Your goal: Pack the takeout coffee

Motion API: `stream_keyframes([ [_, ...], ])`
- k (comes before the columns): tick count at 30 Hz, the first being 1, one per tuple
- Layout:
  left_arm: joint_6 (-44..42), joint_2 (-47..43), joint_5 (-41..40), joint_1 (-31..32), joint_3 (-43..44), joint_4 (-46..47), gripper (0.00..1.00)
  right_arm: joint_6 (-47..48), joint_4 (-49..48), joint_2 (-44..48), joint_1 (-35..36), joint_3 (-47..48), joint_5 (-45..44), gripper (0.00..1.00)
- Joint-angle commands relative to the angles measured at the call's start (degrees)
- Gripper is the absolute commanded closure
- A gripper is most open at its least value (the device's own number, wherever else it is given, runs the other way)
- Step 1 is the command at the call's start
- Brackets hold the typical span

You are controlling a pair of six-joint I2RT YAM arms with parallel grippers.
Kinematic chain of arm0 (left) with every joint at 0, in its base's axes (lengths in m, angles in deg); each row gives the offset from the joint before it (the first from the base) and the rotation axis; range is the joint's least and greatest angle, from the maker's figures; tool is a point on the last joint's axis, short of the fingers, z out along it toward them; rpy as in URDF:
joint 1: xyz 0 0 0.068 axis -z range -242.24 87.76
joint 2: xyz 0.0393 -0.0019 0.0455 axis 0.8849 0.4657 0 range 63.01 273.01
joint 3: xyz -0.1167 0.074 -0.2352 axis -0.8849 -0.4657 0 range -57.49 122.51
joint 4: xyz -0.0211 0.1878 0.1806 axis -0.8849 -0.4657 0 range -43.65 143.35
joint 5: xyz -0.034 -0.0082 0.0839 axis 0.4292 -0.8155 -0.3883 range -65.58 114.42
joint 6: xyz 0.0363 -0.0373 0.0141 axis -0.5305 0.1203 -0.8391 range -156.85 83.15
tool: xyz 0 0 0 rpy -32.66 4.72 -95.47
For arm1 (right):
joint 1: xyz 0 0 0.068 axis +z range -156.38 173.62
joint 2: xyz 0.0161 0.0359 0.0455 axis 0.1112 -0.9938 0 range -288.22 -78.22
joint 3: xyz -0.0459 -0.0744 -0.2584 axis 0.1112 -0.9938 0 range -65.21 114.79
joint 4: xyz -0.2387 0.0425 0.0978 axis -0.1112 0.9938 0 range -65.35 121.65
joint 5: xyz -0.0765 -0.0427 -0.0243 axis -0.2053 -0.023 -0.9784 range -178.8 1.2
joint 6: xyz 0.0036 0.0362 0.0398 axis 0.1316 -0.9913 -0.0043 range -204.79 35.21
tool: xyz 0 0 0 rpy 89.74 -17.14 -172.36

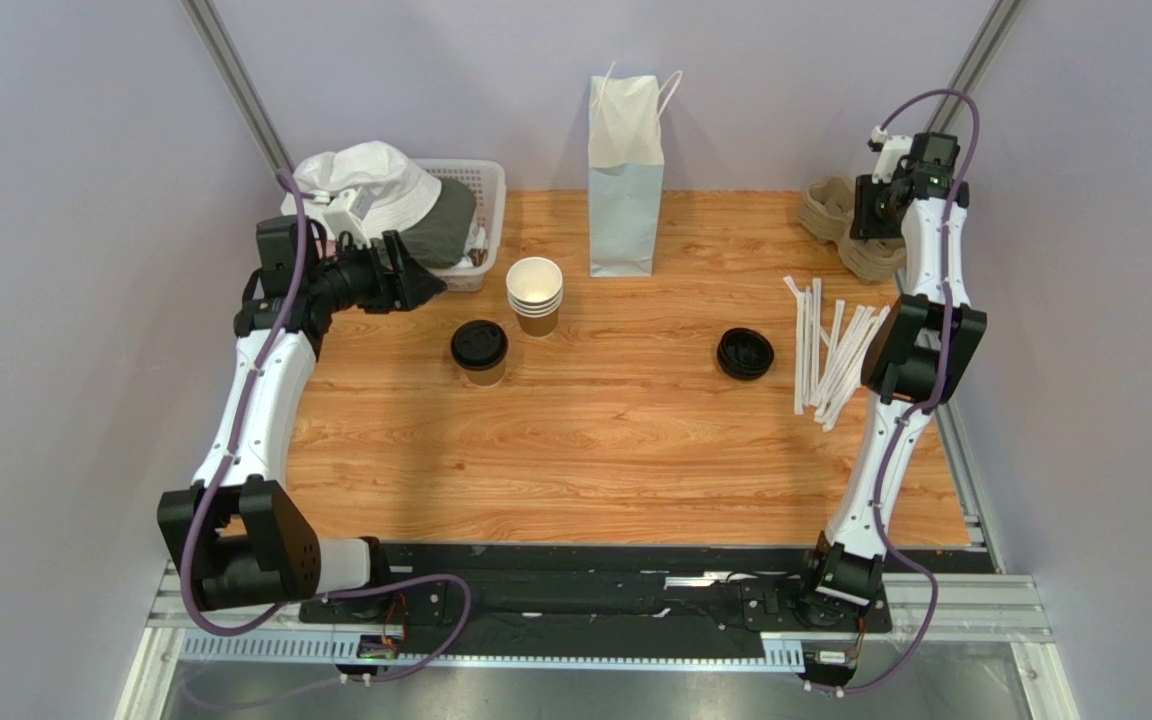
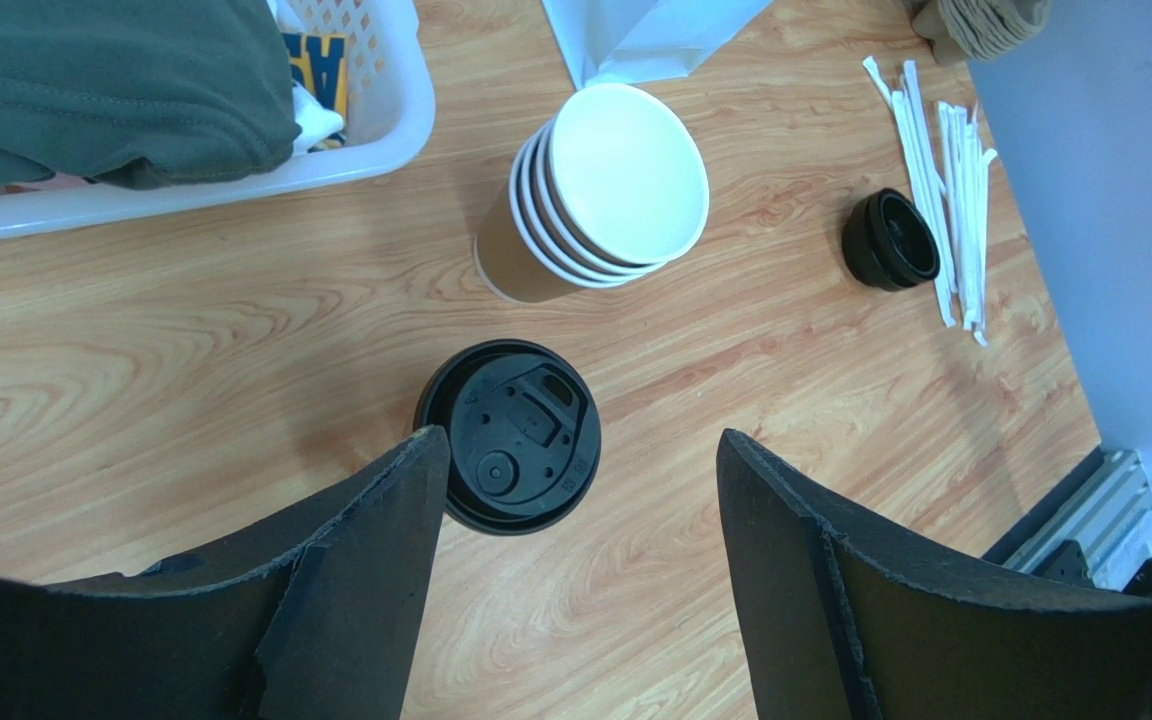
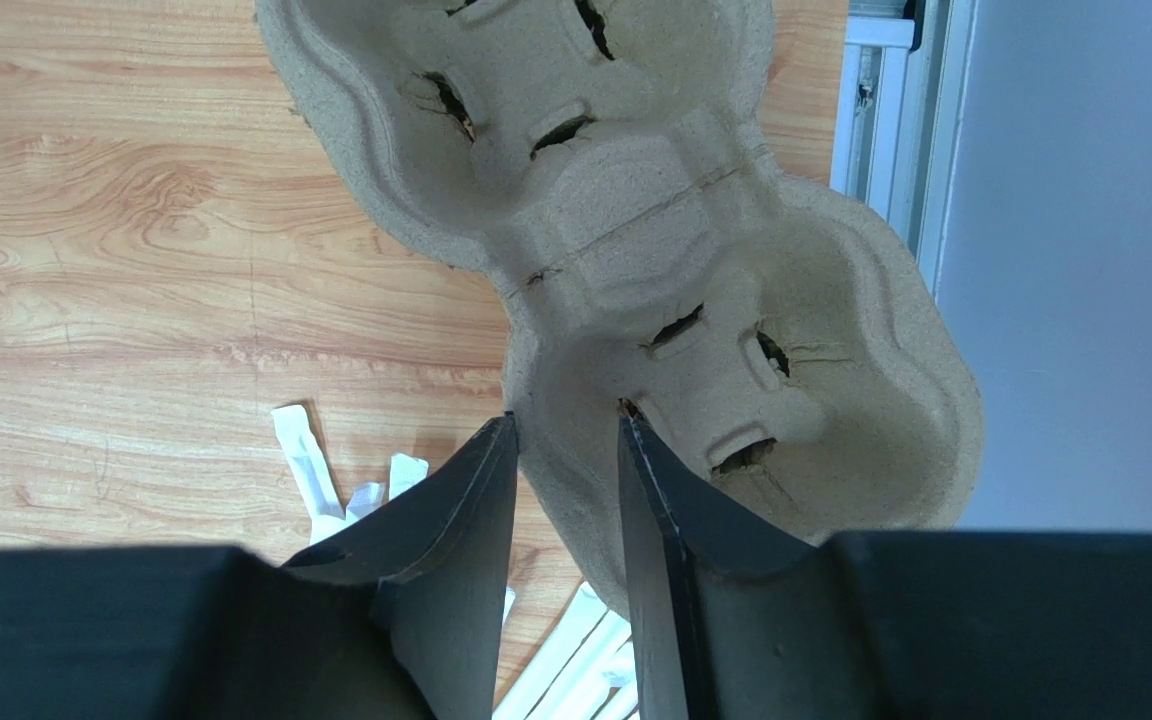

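Observation:
The takeout coffee (image 1: 479,348), a brown paper cup with a black lid, stands on the wooden table left of centre. In the left wrist view the coffee (image 2: 510,435) sits just ahead of the left finger's tip. My left gripper (image 1: 411,279) (image 2: 575,458) is open and empty, hovering above and slightly left of the cup. My right gripper (image 1: 871,215) (image 3: 567,432) is at the back right, part open around the near rim of a pulp cup carrier (image 1: 838,219) (image 3: 657,255), one finger outside the wall and one inside a cup well.
A white paper bag (image 1: 626,158) (image 2: 642,30) stands upright at the back centre. A stack of lidless cups (image 1: 534,293) (image 2: 605,188) is beside the coffee. A loose black lid (image 1: 745,354) (image 2: 889,240) and wrapped straws (image 1: 826,353) (image 3: 312,465) lie to the right. A white basket (image 1: 485,188) holds clothes at the back left.

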Motion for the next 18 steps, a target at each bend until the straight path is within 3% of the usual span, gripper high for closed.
stream_keyframes([
  [1, 0.41, 0.32, -0.12, 0.35, 2.29, 1.3, 0.26, -0.88, -2.43, -1.3, 0.36, 2.9, 0.93, 0.65],
  [12, 0.41, 0.32, -0.21, 0.35, 2.03, 1.3, 0.26, -1.94, -2.61, -1.66, 0.36, 3.25, 2.52, 0.65],
  [18, 0.41, 0.23, -0.12, 0.26, 1.94, 1.3, 0.26, -1.94, -2.87, -1.74, 0.36, 3.25, 1.63, 0.74],
])
